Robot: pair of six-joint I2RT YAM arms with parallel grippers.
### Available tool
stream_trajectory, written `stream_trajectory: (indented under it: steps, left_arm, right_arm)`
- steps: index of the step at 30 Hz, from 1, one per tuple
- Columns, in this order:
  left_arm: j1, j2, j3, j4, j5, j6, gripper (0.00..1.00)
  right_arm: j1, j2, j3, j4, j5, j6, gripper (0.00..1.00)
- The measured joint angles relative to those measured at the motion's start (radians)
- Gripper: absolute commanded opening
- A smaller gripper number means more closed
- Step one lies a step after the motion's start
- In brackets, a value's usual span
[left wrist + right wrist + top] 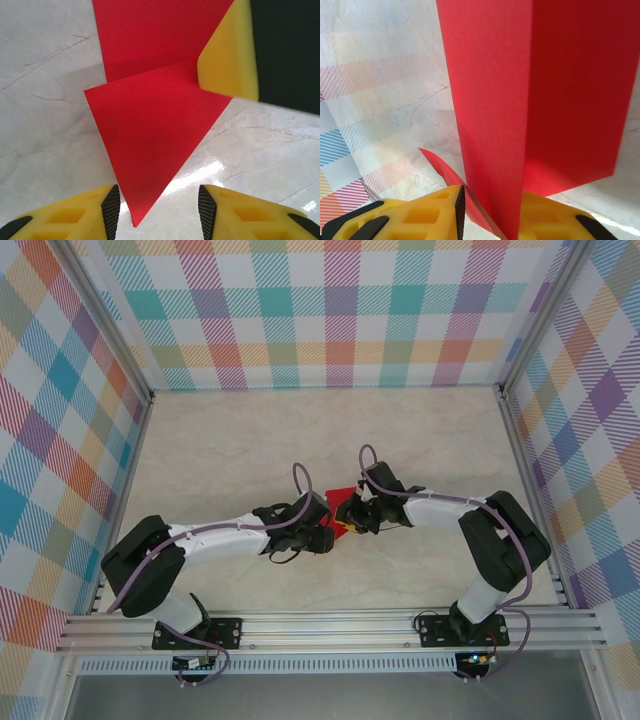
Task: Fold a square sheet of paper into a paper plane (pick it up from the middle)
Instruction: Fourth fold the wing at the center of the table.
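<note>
At the near edge, both arms are bolted to an aluminium rail (330, 628) and reach inward to meet over the middle of the marbled worktop (230, 450). The left hand (322, 532) comes in from the left with its jaws parted. In its wrist view the left hand (157, 196) has the pointed tip of the red sheet of paper (150, 130) lying between the black pads without touching either. The right hand (352, 520) comes in from the right. Its wrist view shows the right hand (490, 202) partly open around the red sheet of paper (530, 90), which rises from between its fingers with a crease down its length. From above, the red sheet of paper (345, 497) sits between the two hands, partly folded. Checked walls (340, 310) close the far side.
</note>
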Motion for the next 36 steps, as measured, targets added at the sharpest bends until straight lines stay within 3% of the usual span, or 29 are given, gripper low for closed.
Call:
stream_trajectory:
  steps: [15,25,36]
  left_arm:
    - [-0.101,0.130,0.078,-0.046,-0.188,-0.014,0.46]
    - [-0.142,0.145,0.082,-0.049,-0.292,-0.066,0.29]
    - [-0.146,0.172,0.082,-0.042,-0.316,-0.099,0.26]
  right_arm:
    - [-0.035,0.009,0.029,-0.034,-0.080,-0.063,0.18]
    - [-0.048,0.015,0.033,-0.043,-0.087,-0.077,0.18]
    - [-0.053,0.022,0.034,-0.049,-0.096,-0.084,0.15]
